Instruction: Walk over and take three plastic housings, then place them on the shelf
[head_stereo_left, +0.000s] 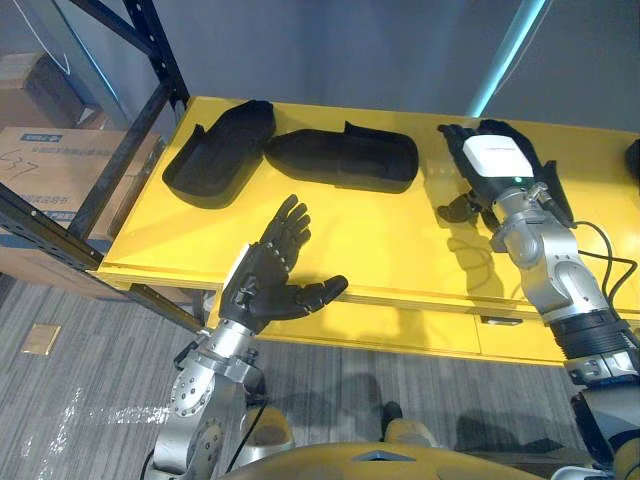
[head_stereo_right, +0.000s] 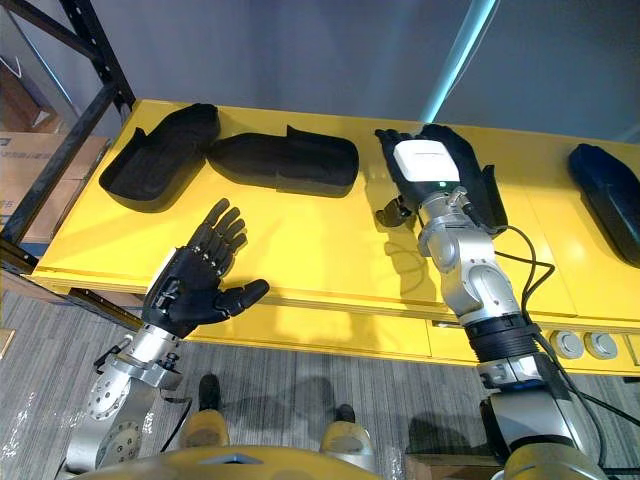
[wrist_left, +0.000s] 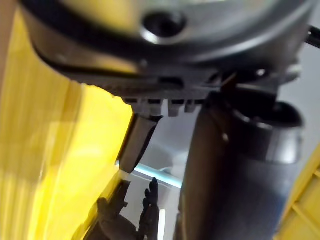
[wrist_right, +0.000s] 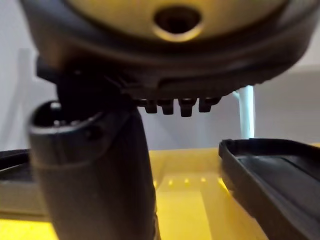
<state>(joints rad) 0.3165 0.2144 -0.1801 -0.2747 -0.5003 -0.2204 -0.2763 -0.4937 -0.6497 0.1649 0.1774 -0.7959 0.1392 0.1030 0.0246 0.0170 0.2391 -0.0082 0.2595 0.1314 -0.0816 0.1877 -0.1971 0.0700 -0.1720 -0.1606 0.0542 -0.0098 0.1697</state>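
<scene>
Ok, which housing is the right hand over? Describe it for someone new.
Four black housings lie on the yellow surface. The left pair lies side by side and the far-right housing is at the edge. The middle housing lies alone between them, the only one partly under the right hand.

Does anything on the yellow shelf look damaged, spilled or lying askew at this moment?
Nothing looks damaged or spilled. Three plastic housings lie slanted on the yellow shelf, and the leftmost one's end seems to meet the neighbouring housing.
</scene>
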